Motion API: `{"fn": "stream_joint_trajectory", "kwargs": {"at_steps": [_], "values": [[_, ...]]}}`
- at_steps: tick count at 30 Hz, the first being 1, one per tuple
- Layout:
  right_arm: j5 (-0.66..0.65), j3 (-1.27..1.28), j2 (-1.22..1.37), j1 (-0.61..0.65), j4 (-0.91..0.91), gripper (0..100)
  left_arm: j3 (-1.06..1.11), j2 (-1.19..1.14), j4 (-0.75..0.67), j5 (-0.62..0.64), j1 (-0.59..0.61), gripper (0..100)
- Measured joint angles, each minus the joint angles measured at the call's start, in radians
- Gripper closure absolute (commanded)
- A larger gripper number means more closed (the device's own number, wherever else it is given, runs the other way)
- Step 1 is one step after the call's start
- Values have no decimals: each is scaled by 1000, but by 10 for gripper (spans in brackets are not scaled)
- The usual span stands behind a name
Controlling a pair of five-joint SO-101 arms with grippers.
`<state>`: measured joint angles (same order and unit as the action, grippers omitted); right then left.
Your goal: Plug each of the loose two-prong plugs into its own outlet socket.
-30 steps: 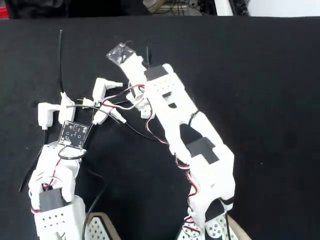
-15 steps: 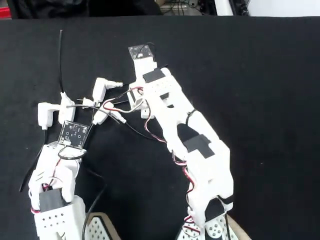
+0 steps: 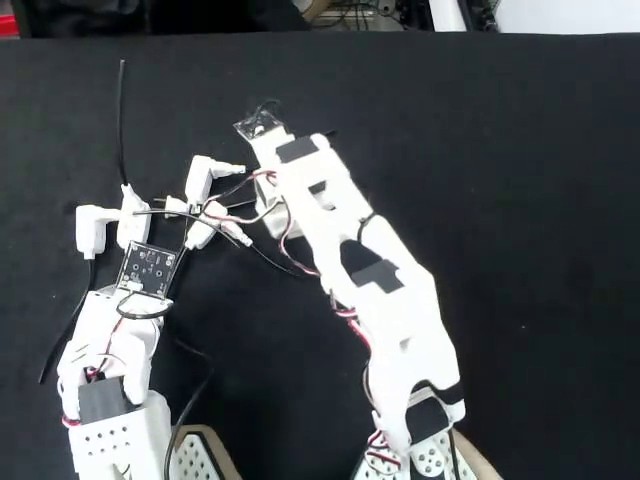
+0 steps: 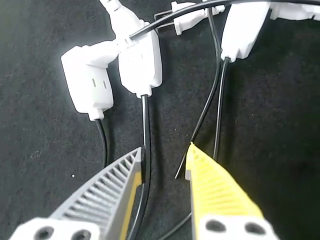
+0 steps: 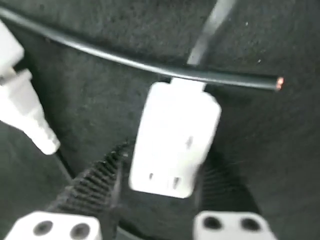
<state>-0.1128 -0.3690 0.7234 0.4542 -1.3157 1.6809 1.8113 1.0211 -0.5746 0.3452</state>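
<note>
My right gripper (image 5: pixel 162 165) is closing on a white outlet socket (image 5: pixel 172 135), a rounded block with two small slots at one end, just beyond the plugs (image 3: pixel 203 182). My left gripper (image 4: pixel 165 150) sits open over black cables (image 4: pixel 145 125), close to two more white sockets (image 4: pixel 90 82) on the left.

Blurred socket, cropped plugs, a covered gripper

In the right wrist view the white socket block (image 5: pixel 175 140) is soft with blur. Its slots show as faint marks, and it seems to be between the jaws of the right gripper (image 5: pixel 162 167), whose dark fingers (image 5: pixel 97 187) fade into the cloth. A white plug (image 5: pixel 22 107) is cut by the picture's edge. From above, the right arm (image 3: pixel 350 260) covers that gripper and block. In the left wrist view the edge crops a corded plug (image 4: pixel 245 25) and the base of the left gripper (image 4: pixel 165 152).
</note>
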Motion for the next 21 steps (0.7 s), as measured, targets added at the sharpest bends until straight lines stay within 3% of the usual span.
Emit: {"fn": "stream_joint_trajectory", "kwargs": {"at_steps": [9,21], "values": [[-155,-26,-80,-12,-192,987,0,0,0,0,0,852],[-287,3,-753,-11,-413,987,0,0,0,0,0,852]]}}
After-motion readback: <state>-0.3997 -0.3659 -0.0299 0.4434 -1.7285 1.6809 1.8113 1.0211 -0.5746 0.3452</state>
